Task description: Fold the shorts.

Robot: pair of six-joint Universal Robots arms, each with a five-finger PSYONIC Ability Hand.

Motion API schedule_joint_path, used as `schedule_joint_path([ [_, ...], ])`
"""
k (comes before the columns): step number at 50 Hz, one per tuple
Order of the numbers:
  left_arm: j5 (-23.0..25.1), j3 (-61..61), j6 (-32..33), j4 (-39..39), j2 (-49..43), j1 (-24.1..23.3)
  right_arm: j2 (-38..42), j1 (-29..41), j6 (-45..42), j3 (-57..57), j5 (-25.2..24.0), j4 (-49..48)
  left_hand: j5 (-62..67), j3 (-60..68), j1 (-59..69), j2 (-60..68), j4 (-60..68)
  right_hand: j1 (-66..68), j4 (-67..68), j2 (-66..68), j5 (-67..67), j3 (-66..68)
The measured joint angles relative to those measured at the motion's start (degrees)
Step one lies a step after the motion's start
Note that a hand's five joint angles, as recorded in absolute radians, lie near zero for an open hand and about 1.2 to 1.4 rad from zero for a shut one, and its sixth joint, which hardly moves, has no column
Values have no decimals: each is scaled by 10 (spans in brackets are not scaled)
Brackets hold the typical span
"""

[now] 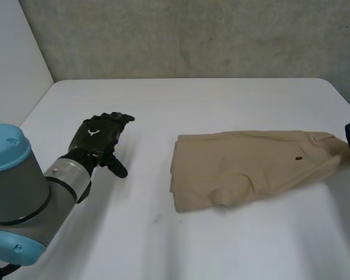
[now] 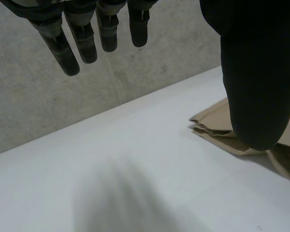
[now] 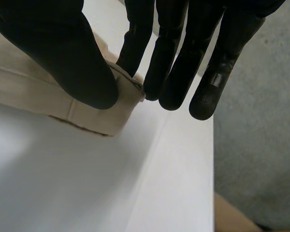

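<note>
Fingers [image 3: 169, 48] pinching tan shorts [image 1: 251, 166] — folded, rumpled

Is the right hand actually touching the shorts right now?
Touching. The right wrist view shows the right hand pinching a corner of the shorts between its thumb and a finger.

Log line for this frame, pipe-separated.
shorts: lying on table | left hand: open, apart from shorts | right hand: pinching shorts' end corner
</note>
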Motion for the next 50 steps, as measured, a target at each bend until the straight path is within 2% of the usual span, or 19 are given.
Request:
schedule_joint_path([
  [6,0,-3,0,1,9,6,-4,81,-3,-64,0,28,0,0,0,0,0,6,0,0,5,0],
  [7,0,-3,0,1,11,7,-6,125,3,-83,-2,30,0,0,0,0,0,6,0,0,5,0],
  [9,0,-3,0,1,12,7,-7,143,5,-89,-2,29,0,0,0,0,0,6,0,0,5,0],
  [10,0,-2,0,1,13,7,-5,201,9,-104,-8,28,0,0,0,0,0,6,0,0,7,0],
  [13,-1,0,-1,2,15,6,4,263,10,-112,-17,25,0,0,0,0,0,9,0,0,9,0],
  [17,-1,5,-1,4,17,6,52,385,-1,-112,-58,26,0,0,0,0,0,11,0,0,10,9],
  [20,-1,9,-2,5,18,6,76,420,-8,-107,-83,29,0,0,0,0,0,11,-3,-2,9,6],
  [21,-1,14,-2,6,18,6,93,438,-13,-101,-103,34,0,0,0,0,0,-114,-152,-159,-125,-157],
  [23,-1,20,-2,6,17,6,102,447,-16,-97,-118,39,0,0,0,0,0,-222,-291,-288,-260,-281],
  [24,-1,20,-2,6,17,6,102,447,-16,-97,-118,39,0,0,0,0,0,-222,-291,-288,-260,-281],
  [25,-1,29,-3,6,17,5,105,451,-16,-94,-132,46,0,0,0,0,0,-354,-456,-461,-429,-439],
  [28,-1,43,-6,6,15,3,97,450,-10,-92,-141,52,0,0,0,0,0,-409,-539,-533,-504,-530],
  [35,-2,104,-22,2,-12,-16,48,414,64,-95,-142,51,0,0,0,0,0,-417,-551,-548,-514,-554],
  [36,-4,126,-26,-1,-27,-29,24,388,129,-97,-137,43,0,0,0,0,0,-417,-551,-548,-514,-554],
  [41,-19,198,-32,-26,-88,-83,3,345,241,-103,-125,20,0,0,0,0,0,-417,-551,-548,-514,-554],
  [46,-45,269,-40,-76,-161,-132,26,323,294,-119,-98,9,0,0,0,0,0,-417,-551,-548,-514,-554],
  [50,-66,315,-52,-121,-224,-157,83,319,287,-147,-56,22,0,0,0,0,0,-417,-551,-548,-514,-554],
])
